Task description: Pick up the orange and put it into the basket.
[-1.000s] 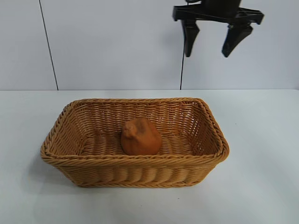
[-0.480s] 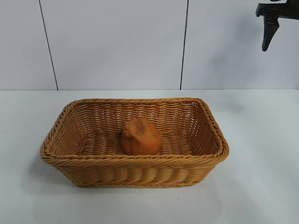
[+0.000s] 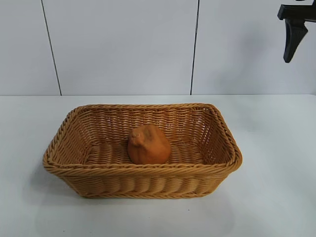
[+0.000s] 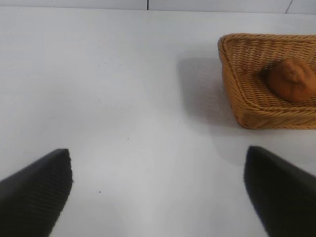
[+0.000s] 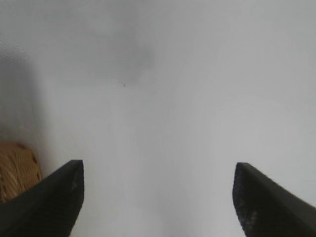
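Observation:
The brownish-orange, knobbly orange point(image 3: 148, 144) lies inside the tan wicker basket point(image 3: 143, 170), near its middle, touched by no gripper. The left wrist view shows the orange point(image 4: 292, 80) in the basket point(image 4: 237, 94) well off to one side. My left gripper point(image 4: 158, 154) hangs open over bare table, holding nothing. My right gripper point(image 5: 158, 170) is open and empty too. It hangs high, to the right of the basket; only one black finger point(image 3: 294, 42) shows at the exterior view's top right corner. A corner of the basket point(image 5: 17, 170) shows in the right wrist view.
The white table point(image 3: 276, 148) spreads around the basket on all sides. A pale panelled wall point(image 3: 123, 44) stands behind it.
My right gripper has moved from above the basket's back right to the far right, mostly out of the exterior view. The orange and basket have not moved.

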